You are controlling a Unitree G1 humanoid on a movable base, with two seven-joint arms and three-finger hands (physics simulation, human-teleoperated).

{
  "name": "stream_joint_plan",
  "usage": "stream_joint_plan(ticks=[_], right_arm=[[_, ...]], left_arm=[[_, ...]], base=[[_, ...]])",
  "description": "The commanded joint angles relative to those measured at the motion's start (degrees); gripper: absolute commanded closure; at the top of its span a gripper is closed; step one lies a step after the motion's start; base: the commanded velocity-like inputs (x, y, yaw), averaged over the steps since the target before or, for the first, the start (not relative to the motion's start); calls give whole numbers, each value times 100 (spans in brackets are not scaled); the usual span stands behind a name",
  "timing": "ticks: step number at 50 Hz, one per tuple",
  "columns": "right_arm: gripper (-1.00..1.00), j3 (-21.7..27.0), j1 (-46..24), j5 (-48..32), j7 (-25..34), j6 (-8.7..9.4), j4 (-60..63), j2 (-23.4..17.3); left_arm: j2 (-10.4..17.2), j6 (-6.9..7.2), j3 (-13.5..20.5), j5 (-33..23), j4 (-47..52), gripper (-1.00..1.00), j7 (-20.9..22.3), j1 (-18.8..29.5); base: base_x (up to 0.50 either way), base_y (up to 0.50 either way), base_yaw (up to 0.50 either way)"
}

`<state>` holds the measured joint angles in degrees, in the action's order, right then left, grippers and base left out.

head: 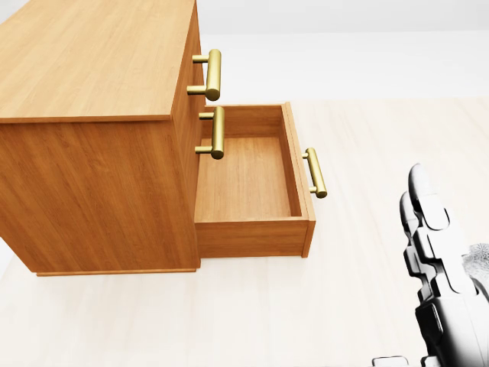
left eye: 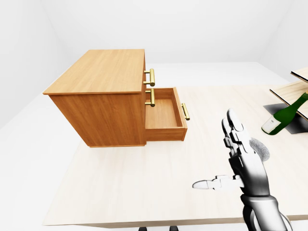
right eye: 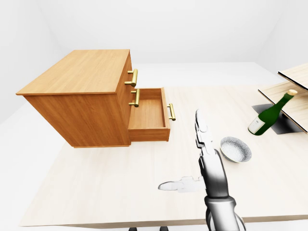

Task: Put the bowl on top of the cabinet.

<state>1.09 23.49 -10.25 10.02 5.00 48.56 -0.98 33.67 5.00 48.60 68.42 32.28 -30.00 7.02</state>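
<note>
The right hand (right eye: 210,166), released and empty, stands just beside the bowl (right eye: 236,148) on the bench (right eye: 96,192), well apart from the cabinet (right eye: 79,72). A clumsy sideways reach could shove the bowl away.
</note>
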Motion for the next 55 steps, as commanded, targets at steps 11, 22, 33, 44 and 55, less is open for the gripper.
stream_joint_plan(ticks=[11, 22, 33, 44, 55], right_arm=[[-100, 2072, 303, -1818, 2998, 0, 1012, 735], [-100, 3202, -385, -2635, 2998, 0, 1085, 722], [-100, 3819, -852, -3355, 2998, 0, 1144, 263], [-100, 4130, -935, -3619, 2998, 0, 775, -163], [-100, 4429, -1036, -4027, 2998, 0, 15, -535]], left_arm=[[-19, 0, -7, -105, 12, -100, 0, 16], [21, 0, 48, -29, -13, -100, 0, 0], [8, 0, 43, -13, 35, -100, 0, -13], [39, 0, 108, 94, 67, -100, 0, -41], [10, 0, 51, 37, 85, -100, 0, -22]], base=[[0, 0, 0], [0, 0, 0], [0, 0, 0], [0, 0, 0], [0, 0, 0]])
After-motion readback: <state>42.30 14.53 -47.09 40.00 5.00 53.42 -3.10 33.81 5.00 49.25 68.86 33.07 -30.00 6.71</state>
